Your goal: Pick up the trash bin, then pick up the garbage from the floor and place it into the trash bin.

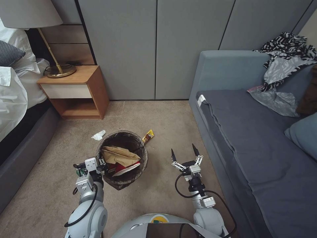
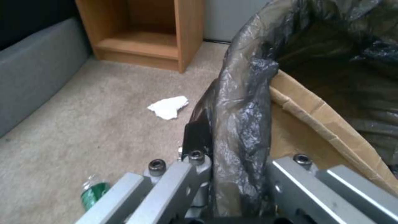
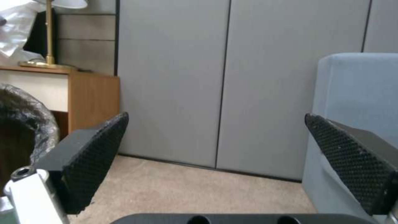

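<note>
right gripper (image 1: 186, 152): empty, fingers spread wide, hovering above carpet between trash bin and sofa (image 1: 251, 138); wrist view shows both black pads (image 3: 97, 152) far apart with nothing between
left gripper (image 1: 99, 165): clamped on trash bin rim, one finger outside and one inside the bag-covered wall; wrist view shows dark liner (image 2: 240, 130) pinched between the metal fingers
trash bin (image 1: 123, 158): held at its left-near rim, tilted a little toward the robot, mouth open upward; touching carpet or lifted, cannot tell
bin contents: tan paper bag (image 1: 119, 155) on top, red-white wrappers (image 1: 125, 168) under it; count of wrappers unclear
key relation: yellow snack packet (image 1: 148, 136) lies ahead and to the left of right gripper, just beside the bin's far-right rim; long axis runs diagonal, near-left to far-right; right arm is the nearer and the free one
white tissue (image 1: 98, 135): on carpet just beside bin's far-left rim, ahead of left gripper; nearer the left arm, but that arm is busy holding the bin
green bottle (image 1: 79, 172): on carpet right by the left wrist, lying on its side in wrist view (image 2: 93, 193)
litter count on floor: snack packet 1, tissue 1, green bottle 1, total 3
other counts: bin 1, grippers 2, nightstand (image 1: 77, 92) 1, lamp (image 1: 49, 39) 1
judgement: packet looks like the easiest reach for the right gripper; bin rim close beside it could crowd the approach
</note>
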You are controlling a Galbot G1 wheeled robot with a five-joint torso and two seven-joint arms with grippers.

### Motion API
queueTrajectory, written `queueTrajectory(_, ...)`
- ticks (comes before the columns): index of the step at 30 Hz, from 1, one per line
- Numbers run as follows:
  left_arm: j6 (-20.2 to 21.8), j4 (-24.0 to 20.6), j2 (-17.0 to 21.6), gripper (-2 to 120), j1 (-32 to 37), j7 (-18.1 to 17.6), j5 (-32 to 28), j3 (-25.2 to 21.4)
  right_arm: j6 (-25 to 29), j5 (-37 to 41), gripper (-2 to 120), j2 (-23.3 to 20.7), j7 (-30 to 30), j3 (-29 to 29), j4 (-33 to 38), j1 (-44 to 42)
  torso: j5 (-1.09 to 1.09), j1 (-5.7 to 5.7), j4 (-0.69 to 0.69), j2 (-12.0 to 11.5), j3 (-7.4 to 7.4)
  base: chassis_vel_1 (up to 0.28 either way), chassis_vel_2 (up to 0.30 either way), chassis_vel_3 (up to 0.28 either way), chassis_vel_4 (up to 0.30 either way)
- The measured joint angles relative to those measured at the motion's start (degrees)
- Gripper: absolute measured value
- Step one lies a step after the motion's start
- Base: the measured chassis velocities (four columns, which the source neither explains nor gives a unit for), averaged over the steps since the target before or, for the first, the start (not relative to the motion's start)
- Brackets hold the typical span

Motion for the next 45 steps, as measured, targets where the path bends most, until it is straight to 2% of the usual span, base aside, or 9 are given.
queueTrajectory(45, -0.2, -0.4, 0.1, 3, 0.1, -0.1, 0.1, 0.0, 0.7, 0.2, 100, -0.3, -2.1, 0.1, -0.4, 0.3, -0.01, 0.0, 0.0, 0.0, 0.0, -0.113, 0.111, 0.115, -0.114)
